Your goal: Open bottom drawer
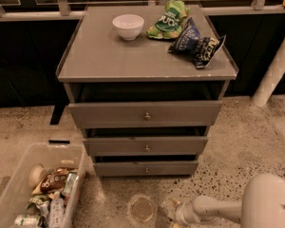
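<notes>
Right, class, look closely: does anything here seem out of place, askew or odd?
Little stands out. A crumpled blue chip bag lies askew near the right edge of the cabinet top, and a round mark stains the floor before the bottom drawer. The gripper sits low, right of that mark.

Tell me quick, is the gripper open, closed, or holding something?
Gripper: open; it hangs low, in front of and to the right of the flat grey bottom drawer, apart from it.

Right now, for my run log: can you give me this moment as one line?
gripper: low, below-right of cabinet, apart from it | bottom drawer: looks shut | knob: untouched
</notes>
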`<state>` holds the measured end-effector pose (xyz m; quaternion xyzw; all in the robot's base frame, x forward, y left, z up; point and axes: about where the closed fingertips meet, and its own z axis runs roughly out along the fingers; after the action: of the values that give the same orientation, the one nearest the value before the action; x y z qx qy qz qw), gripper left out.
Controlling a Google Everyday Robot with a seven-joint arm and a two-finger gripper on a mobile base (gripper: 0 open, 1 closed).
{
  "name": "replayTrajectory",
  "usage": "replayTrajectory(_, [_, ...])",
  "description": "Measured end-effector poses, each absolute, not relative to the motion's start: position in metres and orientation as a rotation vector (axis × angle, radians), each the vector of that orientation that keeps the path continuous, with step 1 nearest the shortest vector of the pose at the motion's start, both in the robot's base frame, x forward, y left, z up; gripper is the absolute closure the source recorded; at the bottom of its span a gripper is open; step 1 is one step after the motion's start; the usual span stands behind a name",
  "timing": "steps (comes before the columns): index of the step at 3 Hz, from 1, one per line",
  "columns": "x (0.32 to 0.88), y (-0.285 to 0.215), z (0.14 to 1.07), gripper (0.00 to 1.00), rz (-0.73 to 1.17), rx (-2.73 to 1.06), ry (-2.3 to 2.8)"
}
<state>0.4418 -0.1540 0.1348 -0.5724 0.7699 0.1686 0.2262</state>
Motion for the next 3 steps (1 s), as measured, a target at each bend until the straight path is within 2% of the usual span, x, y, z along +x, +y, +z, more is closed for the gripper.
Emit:
replayTrajectory(1, [0.440,-0.154,0.136,0.00,0.468,-1.578,2.122])
replayTrajectory(2, [0.470,-0.151,0.156,0.00,0.396,-1.572,2.042])
replayTrajectory(3, [0.522,-0.150,0.200,0.00,0.309,-1.513,1.935])
